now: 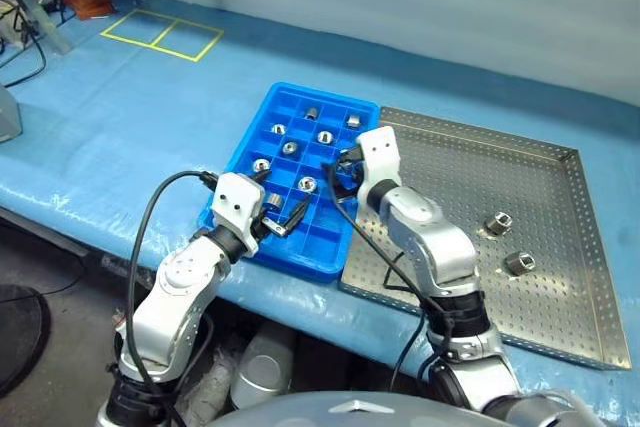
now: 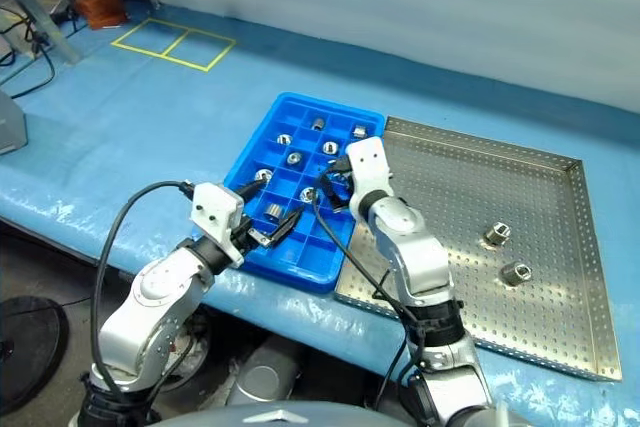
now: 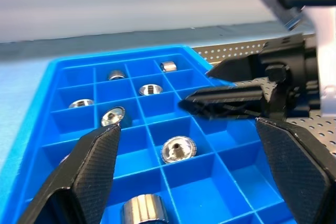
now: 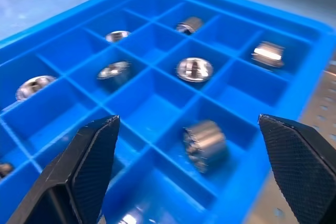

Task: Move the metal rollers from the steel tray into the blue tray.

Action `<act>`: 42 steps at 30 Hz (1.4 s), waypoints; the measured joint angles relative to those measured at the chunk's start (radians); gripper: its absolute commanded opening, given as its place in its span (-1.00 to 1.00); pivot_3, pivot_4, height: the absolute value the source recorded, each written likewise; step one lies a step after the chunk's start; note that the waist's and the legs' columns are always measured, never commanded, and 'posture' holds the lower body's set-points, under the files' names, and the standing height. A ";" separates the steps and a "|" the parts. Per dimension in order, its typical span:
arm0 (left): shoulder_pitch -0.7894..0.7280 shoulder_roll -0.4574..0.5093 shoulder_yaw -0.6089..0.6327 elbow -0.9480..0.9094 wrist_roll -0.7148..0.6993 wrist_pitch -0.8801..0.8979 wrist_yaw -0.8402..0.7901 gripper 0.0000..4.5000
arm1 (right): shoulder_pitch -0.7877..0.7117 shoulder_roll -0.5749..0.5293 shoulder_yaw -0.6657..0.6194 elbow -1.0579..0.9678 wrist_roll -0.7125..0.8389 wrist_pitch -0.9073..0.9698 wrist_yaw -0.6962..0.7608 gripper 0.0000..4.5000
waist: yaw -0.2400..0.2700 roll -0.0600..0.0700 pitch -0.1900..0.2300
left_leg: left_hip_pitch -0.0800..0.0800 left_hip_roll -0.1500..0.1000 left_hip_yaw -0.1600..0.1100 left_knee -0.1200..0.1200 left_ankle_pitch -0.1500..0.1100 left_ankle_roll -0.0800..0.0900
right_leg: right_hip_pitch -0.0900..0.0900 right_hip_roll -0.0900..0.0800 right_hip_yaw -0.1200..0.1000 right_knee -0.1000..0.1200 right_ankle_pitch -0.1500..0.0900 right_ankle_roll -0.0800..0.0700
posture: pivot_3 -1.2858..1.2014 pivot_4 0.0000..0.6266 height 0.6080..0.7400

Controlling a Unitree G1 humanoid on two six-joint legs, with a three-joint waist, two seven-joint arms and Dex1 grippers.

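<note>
The right hand [image 2: 338, 179] hangs released and empty over the blue tray [image 2: 262, 155], a roller [image 4: 205, 144] lying in the compartment just under its spread fingers. Its next job, I judge, is to swing away toward the steel tray [image 2: 560, 247], where two metal rollers [image 2: 497, 235] wait well off to its right. The left hand [image 2: 272, 230], also released, hovers near it over the same tray; crossing fingers or snagging the dangling cable [image 2: 335, 237] are the risks. Yellow tape [image 2: 172, 44] marks the bench beyond.

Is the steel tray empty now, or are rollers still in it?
Not empty: two rollers lie on the steel tray.
</note>
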 measured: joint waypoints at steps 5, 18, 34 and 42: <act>-0.037 -0.003 -0.021 0.035 -0.014 0.000 -0.030 1.00 | 0.010 0.023 -0.135 -0.027 -0.037 -0.002 -0.150 0.98 | -0.051 0.000 0.000 | 0.000 0.000 -0.001 0.002 0.000 0.000 | 0.001 0.000 0.000 0.000 0.000 0.000 | 0.24 -0.52 1.00; -0.082 -0.058 -0.155 0.118 -0.017 -0.049 -0.093 1.00 | -0.095 0.090 -0.377 0.260 -0.110 -0.102 -0.512 0.98 | -0.243 0.001 0.000 | 0.003 -0.001 -0.003 0.003 0.001 0.002 | 0.006 0.000 0.003 0.002 0.004 -0.003 | 0.20 -0.52 1.00; -0.082 -0.063 -0.180 0.119 -0.016 -0.058 -0.089 1.00 | -0.119 0.094 -0.358 0.422 -0.059 -0.110 -0.458 0.98 | -0.290 0.003 0.001 | 0.015 -0.001 -0.004 0.001 0.002 0.003 | 0.016 0.000 0.005 0.002 0.001 0.000 | 0.20 -0.52 1.00; -0.081 -0.062 -0.180 0.119 -0.016 -0.057 -0.087 1.00 | -0.107 0.093 -0.329 0.401 -0.063 -0.085 -0.455 0.98 | -0.290 0.003 0.001 | 0.016 -0.001 -0.005 0.001 0.002 0.003 | 0.017 0.000 0.006 0.002 0.001 0.000 | 0.22 -0.52 1.00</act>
